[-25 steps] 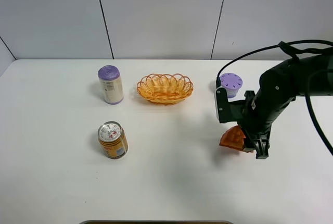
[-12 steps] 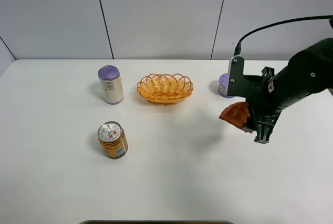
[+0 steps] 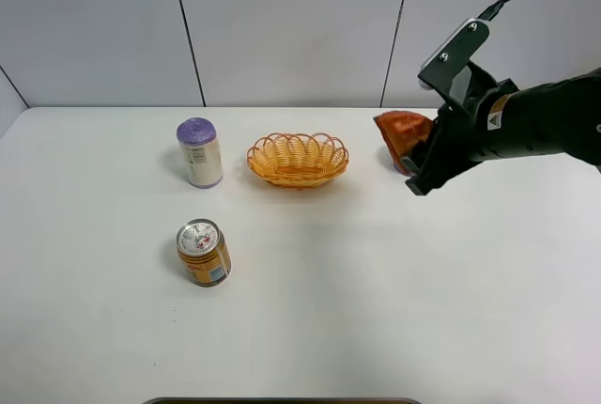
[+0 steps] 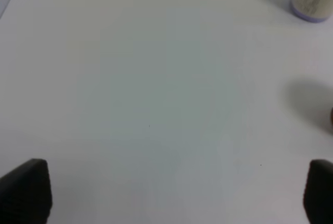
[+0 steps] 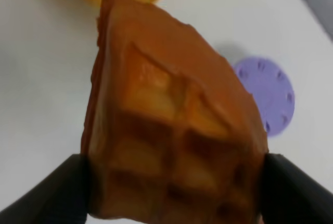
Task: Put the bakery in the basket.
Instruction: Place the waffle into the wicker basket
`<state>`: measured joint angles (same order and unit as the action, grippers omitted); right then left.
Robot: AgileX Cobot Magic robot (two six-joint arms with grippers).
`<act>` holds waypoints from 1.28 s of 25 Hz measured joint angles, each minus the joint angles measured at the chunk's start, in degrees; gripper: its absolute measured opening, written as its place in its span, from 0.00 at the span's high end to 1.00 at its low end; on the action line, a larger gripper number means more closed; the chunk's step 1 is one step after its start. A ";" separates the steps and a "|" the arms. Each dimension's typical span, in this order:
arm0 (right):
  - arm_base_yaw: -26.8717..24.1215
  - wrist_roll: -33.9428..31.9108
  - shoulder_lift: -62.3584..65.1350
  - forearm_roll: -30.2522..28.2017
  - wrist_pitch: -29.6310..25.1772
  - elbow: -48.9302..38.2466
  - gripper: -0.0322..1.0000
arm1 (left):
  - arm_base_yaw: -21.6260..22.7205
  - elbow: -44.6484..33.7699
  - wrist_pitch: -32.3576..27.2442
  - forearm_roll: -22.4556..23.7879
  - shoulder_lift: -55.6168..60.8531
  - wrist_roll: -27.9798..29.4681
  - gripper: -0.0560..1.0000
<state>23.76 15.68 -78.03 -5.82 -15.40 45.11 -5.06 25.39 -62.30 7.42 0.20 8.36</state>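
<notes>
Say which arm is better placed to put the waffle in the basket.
Right: its jaws grip the toy waffle in the air beside the wicker basket. The left jaws stand open, empty.

White table point(image 3: 310, 310) with basket point(image 3: 298, 160), purple-topped can point(image 3: 199, 152), orange can point(image 3: 204, 252)

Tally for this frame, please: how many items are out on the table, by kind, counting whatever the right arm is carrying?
Purple-topped containers: 2
Orange drink can: 1
Wicker basket: 1
Toy waffle, held in the right gripper: 1
Total: 5
</notes>
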 joint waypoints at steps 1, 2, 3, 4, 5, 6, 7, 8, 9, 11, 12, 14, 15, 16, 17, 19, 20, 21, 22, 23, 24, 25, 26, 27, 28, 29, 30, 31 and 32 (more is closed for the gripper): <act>0.63 -2.64 0.00 0.05 2.48 0.00 0.34 | 0.00 0.00 0.00 0.00 0.00 0.00 0.01; 1.14 -5.33 0.00 0.05 5.02 0.00 0.34 | 0.00 0.00 0.00 0.00 0.00 0.00 0.01; 1.68 -8.02 0.00 0.11 7.51 0.00 0.34 | 0.00 0.00 0.00 0.00 0.00 0.00 0.01; 2.09 -10.24 -0.12 0.11 9.44 0.00 0.34 | 0.00 0.00 0.00 0.00 0.00 0.00 0.01; 2.42 -12.84 -0.44 0.11 11.50 0.00 0.34 | 0.00 0.00 0.00 0.00 0.00 0.00 0.01; 2.51 -15.21 -1.02 0.11 13.14 0.06 0.34 | 0.00 0.00 0.00 0.00 0.00 0.00 0.01; 2.51 -17.04 -2.01 0.11 13.96 0.49 0.34 | 0.00 0.00 0.00 0.00 0.00 0.00 0.01; 2.51 -19.03 -3.11 0.11 14.41 1.09 0.34 | 0.00 0.00 0.00 0.00 0.00 0.00 0.01; 2.57 -20.74 -4.68 0.11 14.67 1.97 0.34 | 0.00 0.00 0.00 0.00 0.00 0.00 0.01; 3.13 -23.07 -8.21 0.11 15.40 4.23 0.34 | 0.00 0.00 0.00 0.05 0.00 0.00 0.01; 3.48 -23.76 -9.74 0.11 15.85 5.30 0.34 | 0.00 0.00 0.00 0.05 0.00 0.00 0.01; 4.22 -24.52 -13.49 0.11 16.76 8.07 0.34 | 0.00 0.00 0.00 0.05 0.00 0.00 0.01; 4.70 -24.85 -15.09 0.11 16.98 9.65 0.34 | 0.00 0.00 0.00 0.05 0.00 0.00 0.01; 5.08 -25.04 -17.06 0.11 17.10 11.03 0.34 | 0.00 0.00 0.00 0.05 0.00 0.00 0.01; 5.42 -25.29 -19.03 0.11 17.16 12.68 0.34 | 0.00 0.00 0.00 0.05 0.00 0.00 0.01; 6.06 -25.58 -22.60 0.11 17.22 15.80 0.34 | 0.00 0.00 0.00 0.05 0.00 0.00 0.01; 6.25 -25.71 -24.42 0.11 17.22 17.45 0.34 | 0.00 0.00 0.00 0.05 0.00 0.00 0.01; 6.33 -25.77 -26.14 0.11 17.22 19.09 0.34 | 0.00 0.00 0.00 0.05 0.00 0.00 0.01; 6.35 -25.81 -27.75 0.11 17.22 20.64 0.34 | 0.00 0.00 0.00 0.05 0.00 0.00 0.01; 6.40 -25.83 -29.01 0.11 17.17 21.88 0.34 | 0.00 0.00 0.00 0.05 0.00 0.00 0.01; 6.40 -25.83 -30.49 0.11 17.17 23.27 0.34 | 0.00 0.00 0.00 0.05 0.00 0.00 0.01; 6.40 -25.83 -31.91 0.11 17.17 24.58 0.34 | 0.00 0.00 0.00 0.05 0.00 0.00 0.01; 6.40 -25.88 -33.07 0.11 17.11 25.64 0.34 | 0.00 0.00 0.00 0.05 0.00 0.00 0.01; 6.40 -25.88 -34.45 0.11 17.07 26.80 0.34 | 0.00 0.00 0.00 0.05 0.00 0.00 0.01; 6.40 -25.88 -35.78 0.11 17.05 27.87 0.34 | 0.00 0.00 0.00 0.05 0.00 0.00 0.01; 6.40 -25.93 -37.06 0.11 17.05 28.84 0.34 | 0.00 0.00 0.00 0.05 0.00 0.00 0.01; 6.40 -26.14 -38.05 0.11 16.98 29.56 0.34 | 0.00 0.00 0.00 0.05 0.00 0.00 0.01; 6.40 -26.33 -39.14 0.11 16.81 30.26 0.34 | 0.00 0.00 0.00 0.05 0.00 0.00 0.01; 6.40 -26.33 -40.14 0.11 16.73 30.78 0.34 | 0.00 0.00 0.00 0.05 0.00 0.00 0.01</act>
<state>30.16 -10.65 -118.17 -5.71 1.33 75.89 -5.06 25.39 -62.30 7.47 0.20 8.36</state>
